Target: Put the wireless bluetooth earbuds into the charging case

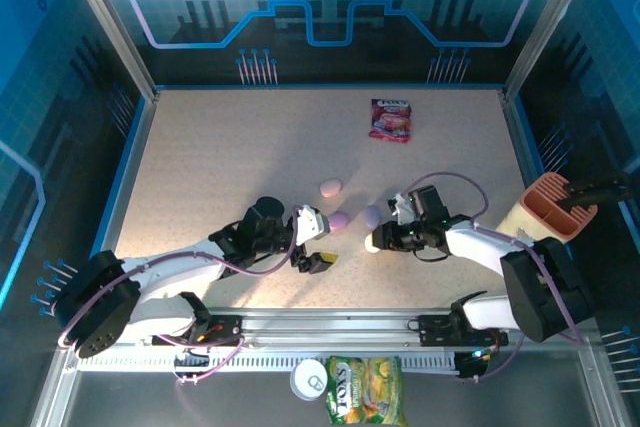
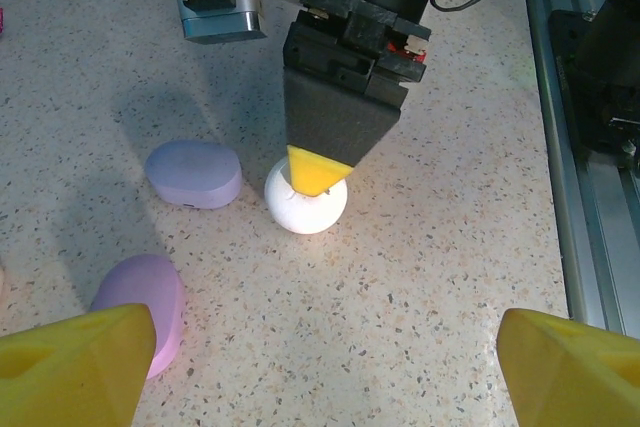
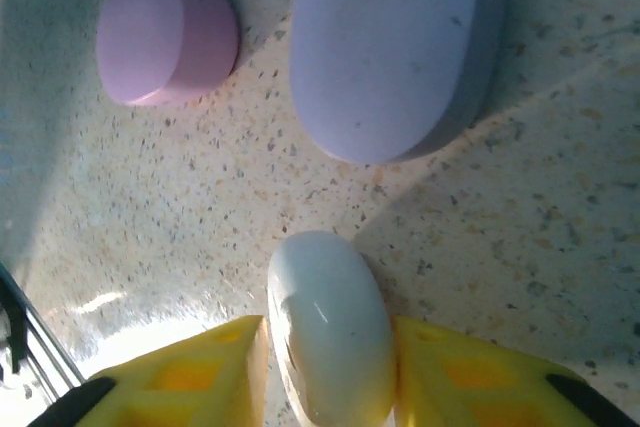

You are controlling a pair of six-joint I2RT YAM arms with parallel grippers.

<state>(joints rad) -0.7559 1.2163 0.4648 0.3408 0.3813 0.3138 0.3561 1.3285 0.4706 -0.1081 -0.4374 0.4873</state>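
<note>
Looking down from the top camera, the speckled worktop [image 1: 220, 167] carries four small rounded cases near its middle. A pink case [image 1: 330, 188] lies farthest back. A mauve case [image 1: 340, 220] and a lavender case [image 1: 372, 215] sit side by side nearer the arms, apart from each other. The white case [image 1: 371, 245] stands just in front of the lavender one, with the right pincer [image 1: 377, 240] down on it. The left pincer [image 1: 316, 243] reaches in from the left, just beside the mauve case and touching none of them. A red snack packet [image 1: 390, 119] lies near the far side, and a peach holder [image 1: 553, 209] stands at the right edge.

From the left wrist, that arm's own yellow fingers [image 2: 75, 372] stand far apart at the bottom corners with bare worktop between them, spread wide and holding nothing. Ahead, the right pincer comes down from above, its yellow tips on either side of the white case. The lavender case lies just left of the white one, not touching it. The mauve case lies nearer the camera at the left.

From the right wrist, the white case stands on end between two yellow fingers [image 3: 180, 377], which appear to touch both its flanks. The lavender case lies just beyond, and the mauve one lies off to the upper left.
</note>
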